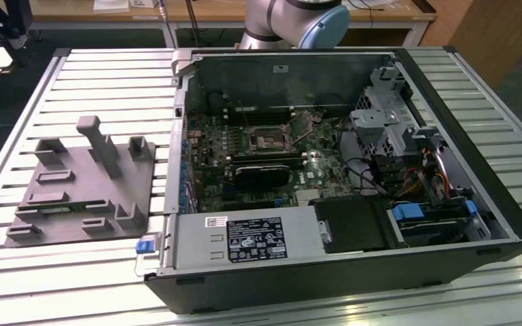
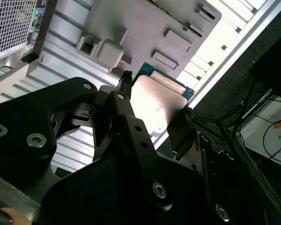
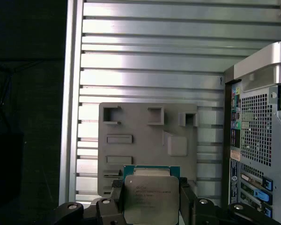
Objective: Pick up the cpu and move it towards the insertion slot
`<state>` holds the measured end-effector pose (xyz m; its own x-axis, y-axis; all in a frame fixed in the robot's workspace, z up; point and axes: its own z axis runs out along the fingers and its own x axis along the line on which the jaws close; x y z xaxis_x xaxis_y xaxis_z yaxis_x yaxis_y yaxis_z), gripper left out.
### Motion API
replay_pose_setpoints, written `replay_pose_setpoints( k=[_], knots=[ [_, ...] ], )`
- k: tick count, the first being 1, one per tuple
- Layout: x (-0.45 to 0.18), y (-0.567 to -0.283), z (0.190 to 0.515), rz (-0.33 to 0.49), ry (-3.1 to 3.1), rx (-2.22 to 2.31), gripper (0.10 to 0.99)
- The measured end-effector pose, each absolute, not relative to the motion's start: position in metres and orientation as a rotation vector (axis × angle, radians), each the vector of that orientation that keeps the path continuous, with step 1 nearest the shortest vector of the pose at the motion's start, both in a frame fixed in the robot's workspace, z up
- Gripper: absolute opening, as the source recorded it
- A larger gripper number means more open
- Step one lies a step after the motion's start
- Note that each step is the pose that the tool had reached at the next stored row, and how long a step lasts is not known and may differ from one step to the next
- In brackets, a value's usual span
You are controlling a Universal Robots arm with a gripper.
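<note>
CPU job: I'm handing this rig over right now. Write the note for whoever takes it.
The gripper is shut on the cpu, metal top facing the first wrist camera.
The cpu is lifted clear of the fixture, which lies on the table beside the case.
The slot sits on the board inside the open case.
Done: pick-up. Left: cpu not yet at the slot.
</note>
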<state>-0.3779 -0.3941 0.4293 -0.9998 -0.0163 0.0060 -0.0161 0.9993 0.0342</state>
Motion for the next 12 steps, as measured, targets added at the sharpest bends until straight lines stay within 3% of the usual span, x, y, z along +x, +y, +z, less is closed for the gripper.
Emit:
replay_pose_setpoints(
  k=[12],
  knots=[
    [-0.364,-0.394,0.429,-0.053,-3.135,0.025,0.545]
  ],
)
